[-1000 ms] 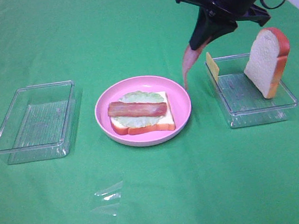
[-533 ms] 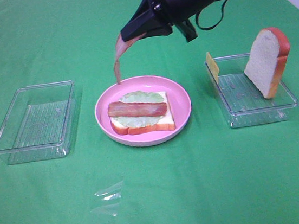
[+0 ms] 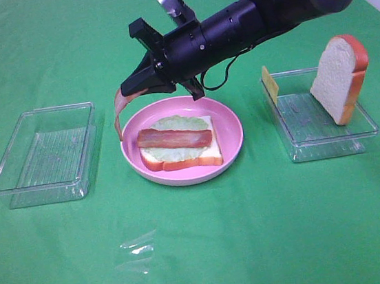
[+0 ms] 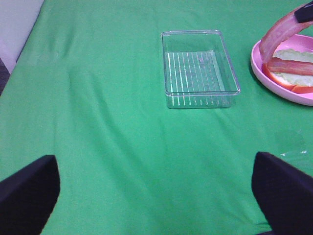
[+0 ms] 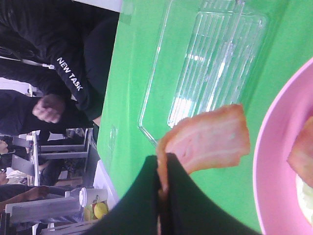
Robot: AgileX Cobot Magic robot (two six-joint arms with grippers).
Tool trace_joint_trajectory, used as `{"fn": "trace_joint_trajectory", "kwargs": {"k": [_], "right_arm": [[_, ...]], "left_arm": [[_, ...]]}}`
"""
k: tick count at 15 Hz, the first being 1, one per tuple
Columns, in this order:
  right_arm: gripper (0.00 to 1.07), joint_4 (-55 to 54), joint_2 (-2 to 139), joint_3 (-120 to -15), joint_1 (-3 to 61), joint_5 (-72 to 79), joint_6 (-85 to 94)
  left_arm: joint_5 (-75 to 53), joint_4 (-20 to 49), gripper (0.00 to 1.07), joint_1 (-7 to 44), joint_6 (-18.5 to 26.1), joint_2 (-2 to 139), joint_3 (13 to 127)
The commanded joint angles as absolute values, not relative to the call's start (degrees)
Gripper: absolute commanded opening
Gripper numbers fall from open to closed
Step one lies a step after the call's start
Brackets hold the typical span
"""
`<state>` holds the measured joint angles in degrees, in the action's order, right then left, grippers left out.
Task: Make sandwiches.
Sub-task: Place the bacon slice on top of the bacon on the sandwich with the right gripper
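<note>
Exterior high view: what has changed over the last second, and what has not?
The right gripper, shut on a hanging bacon strip, carried it leftward from beside the right tray, across the pink plate, to the plate's left rim, coming lower. Nothing was released. Unmoved: the open sandwich on the plate, the leaning bread slice and cheese in the right tray, the left tray.

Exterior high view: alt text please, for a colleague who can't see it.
The right end effector holds a bacon strip dangling at the plate's left edge. The plate carries bread, lettuce and a second strip. A spare slice and cheese stand in the right tray.
</note>
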<state>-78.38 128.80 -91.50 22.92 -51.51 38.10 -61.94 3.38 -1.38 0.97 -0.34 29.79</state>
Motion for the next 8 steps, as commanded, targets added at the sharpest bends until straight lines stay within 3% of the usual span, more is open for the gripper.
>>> {"fn": "trace_joint_trajectory", "kwargs": {"k": [1, 8], "right_arm": [[0.0, -78.5, 130.12, -92.36, 22.86, -51.91, 38.62], [0.0, -63.94, 129.14, -92.36, 22.75, -49.85, 33.86]], "left_arm": [[-61.82, 3.78, 1.0, -1.55, 0.74, -1.38, 29.62], [-61.82, 3.78, 1.0, -1.55, 0.74, -1.38, 29.62]]}}
